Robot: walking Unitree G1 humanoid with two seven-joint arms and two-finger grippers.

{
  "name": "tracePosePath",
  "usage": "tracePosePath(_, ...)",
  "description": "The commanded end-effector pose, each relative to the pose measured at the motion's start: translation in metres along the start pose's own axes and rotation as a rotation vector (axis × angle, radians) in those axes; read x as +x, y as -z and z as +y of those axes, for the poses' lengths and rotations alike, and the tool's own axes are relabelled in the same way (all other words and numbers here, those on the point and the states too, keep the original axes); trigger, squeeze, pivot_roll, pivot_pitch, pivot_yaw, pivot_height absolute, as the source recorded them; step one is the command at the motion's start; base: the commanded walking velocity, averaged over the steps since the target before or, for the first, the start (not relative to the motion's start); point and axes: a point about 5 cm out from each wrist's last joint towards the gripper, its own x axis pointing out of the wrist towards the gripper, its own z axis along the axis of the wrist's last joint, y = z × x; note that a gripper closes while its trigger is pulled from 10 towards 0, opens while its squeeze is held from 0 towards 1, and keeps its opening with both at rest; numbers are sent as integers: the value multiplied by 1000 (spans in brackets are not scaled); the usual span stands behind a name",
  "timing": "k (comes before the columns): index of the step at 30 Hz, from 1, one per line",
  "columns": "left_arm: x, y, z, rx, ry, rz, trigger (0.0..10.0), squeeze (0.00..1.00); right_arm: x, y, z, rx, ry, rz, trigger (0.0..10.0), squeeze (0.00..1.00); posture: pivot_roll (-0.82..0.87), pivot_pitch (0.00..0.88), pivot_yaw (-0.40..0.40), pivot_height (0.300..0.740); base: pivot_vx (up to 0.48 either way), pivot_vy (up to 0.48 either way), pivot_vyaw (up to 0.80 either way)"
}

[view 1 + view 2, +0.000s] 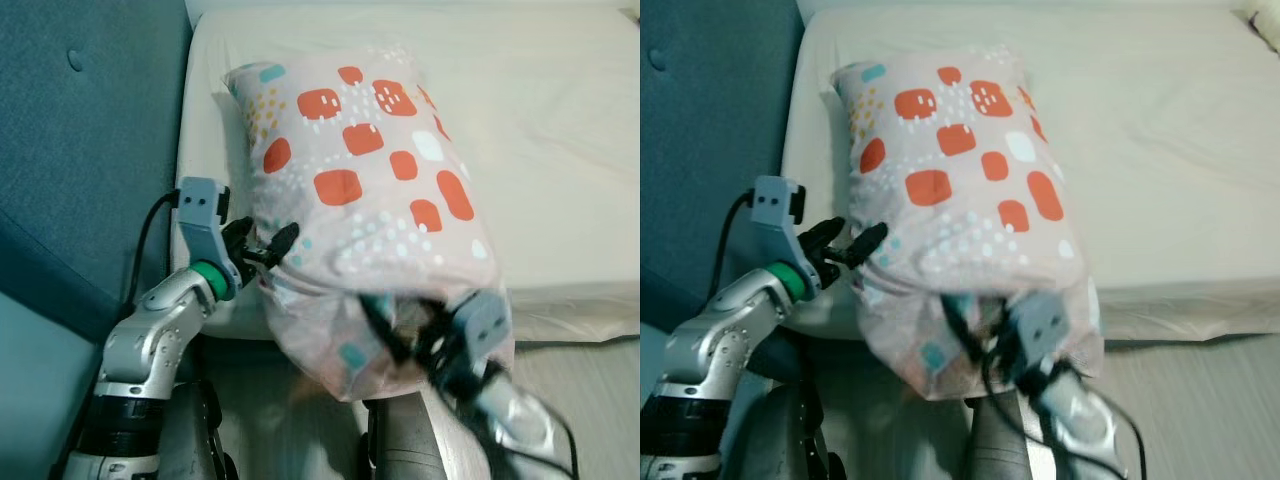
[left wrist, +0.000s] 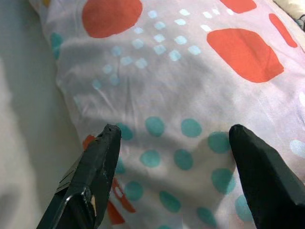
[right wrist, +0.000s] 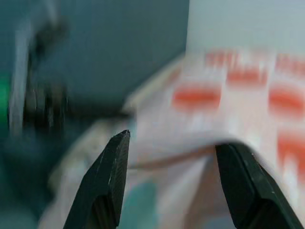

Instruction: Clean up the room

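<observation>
Pillow (image 1: pixel 365 190), pale pink with orange patches and teal dots, lies on the near left part of the bed (image 1: pixel 540 130), its near end hanging over the bed's edge. Going outward from the left gripper (image 1: pixel 268 248), its fingers (image 2: pixel 102 157) stand apart and press against the pillow's left side near the overhanging end, with dotted fabric between them. The right gripper (image 1: pixel 405 330) sits at the pillow's drooping near end, blurred; its fingers (image 3: pixel 112 167) are spread with pillow fabric just ahead of them. A teal padded headboard (image 1: pixel 90 150) stands along the bed's left side.
</observation>
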Motion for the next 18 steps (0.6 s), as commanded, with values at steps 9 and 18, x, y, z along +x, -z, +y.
tracePosePath(9,-5,5,3,7,-22,13,10000,0,28,-24,-16,59,114,-192,10000,0,-110,130,81,565,0,0,0)
tracePosePath(18,-3,7,2,11,-12,23,10000,0,13,-9,2,237,-67,-62,10000,0,-117,134,88,565,0,0,0)
